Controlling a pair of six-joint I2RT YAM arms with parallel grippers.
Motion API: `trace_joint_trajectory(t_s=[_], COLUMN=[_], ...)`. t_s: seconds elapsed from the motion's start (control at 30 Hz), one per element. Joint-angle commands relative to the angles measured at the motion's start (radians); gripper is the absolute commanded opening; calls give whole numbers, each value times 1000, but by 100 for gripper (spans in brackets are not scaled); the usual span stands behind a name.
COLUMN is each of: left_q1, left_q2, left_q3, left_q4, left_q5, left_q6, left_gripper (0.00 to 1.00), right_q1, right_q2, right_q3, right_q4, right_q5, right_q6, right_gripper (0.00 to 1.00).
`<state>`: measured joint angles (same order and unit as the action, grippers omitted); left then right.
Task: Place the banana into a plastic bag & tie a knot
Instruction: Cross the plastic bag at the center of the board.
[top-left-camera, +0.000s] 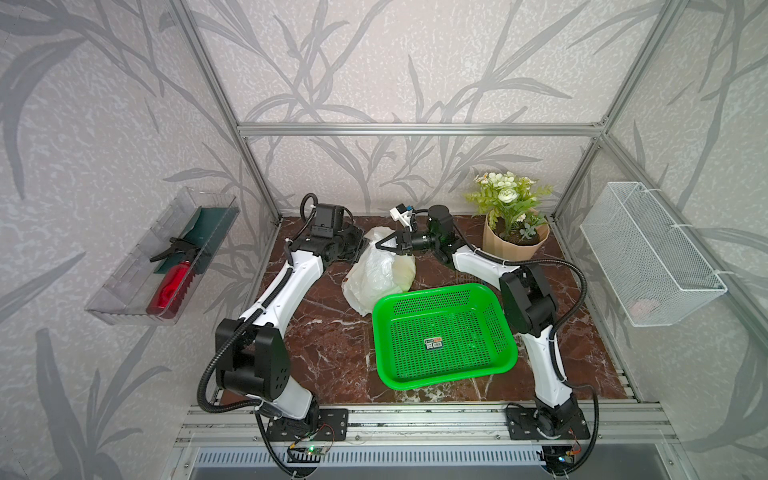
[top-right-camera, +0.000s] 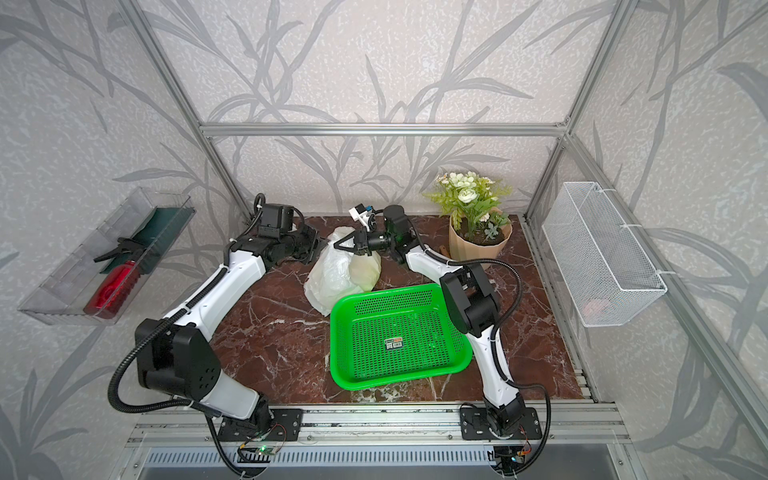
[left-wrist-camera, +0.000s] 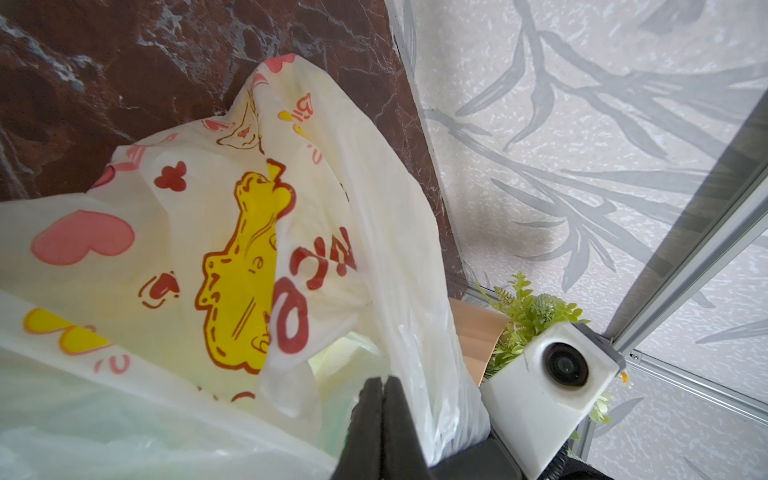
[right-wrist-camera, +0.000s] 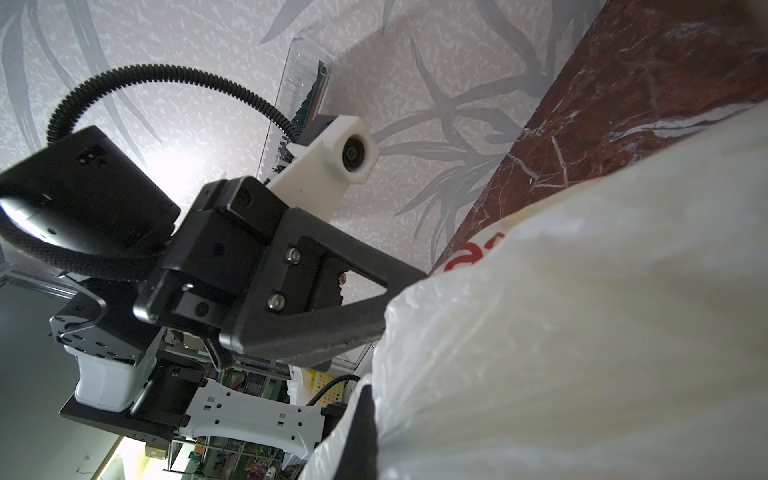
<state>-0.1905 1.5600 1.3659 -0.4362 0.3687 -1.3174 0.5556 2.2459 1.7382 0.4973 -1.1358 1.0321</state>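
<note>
- Desk (top-left-camera: 316, 332): dark marbled top. The work sits at the rear middle, where both arms reach it from either side.
- Basket (top-left-camera: 436, 294): green, empty, front centre. It looks parked clear of the tying.
- Bag (top-left-camera: 374, 278): slumped at the rear middle, its lower corner against the basket's rear-left corner and its top drawn up to a peak between the arms. A yellowish patch shows through its right side, but no banana can be made out. No knot seen.
- Plant (top-left-camera: 513, 220): rear-right corner, apart from the bag.
- Right end effector (top-left-camera: 379, 247): clenched at the bag's peak with film draped round its finger. Probably it holds the top up so the handles can be worked.
- Left end effector (left-wrist-camera: 382, 380): jaws pressed together, tips buried in a fold at the bag's top from the opposite side. I judge it has pinched film as the second hold a knot needs.
</note>
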Motion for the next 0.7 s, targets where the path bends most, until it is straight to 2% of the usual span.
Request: trace_joint_trajectory(t_s=[0.0,0.1,0.23,0.4,0.53,0.67], left_q1=[-4,-4,-4,-4,-4,-4], left_q2=[-9,-14,-16,-19,-23,-20], left_q3=[9,15,25,19,13,13], left_q4=[2,-5,-15,-15,-10,-10], left_q5=[0,-13,-20,-20,-21,-16], left_q6=[-4,17,35,50,52,55], left_gripper=[0,0,0,0,0,0], right_q1=[5,4,-7,-42,-59,-62], right_q2=[6,-9,-59,-203,-325,-438], right_q3=[35,26,-17,-146,-242,-347], right_q4=[31,-3,-98,-298,-442,-473], right_q5=[-22,-15,18,117,205,249], right_q6=[-6,-32,-110,-280,-385,-421], right_gripper=[0,2,23,43,53,62])
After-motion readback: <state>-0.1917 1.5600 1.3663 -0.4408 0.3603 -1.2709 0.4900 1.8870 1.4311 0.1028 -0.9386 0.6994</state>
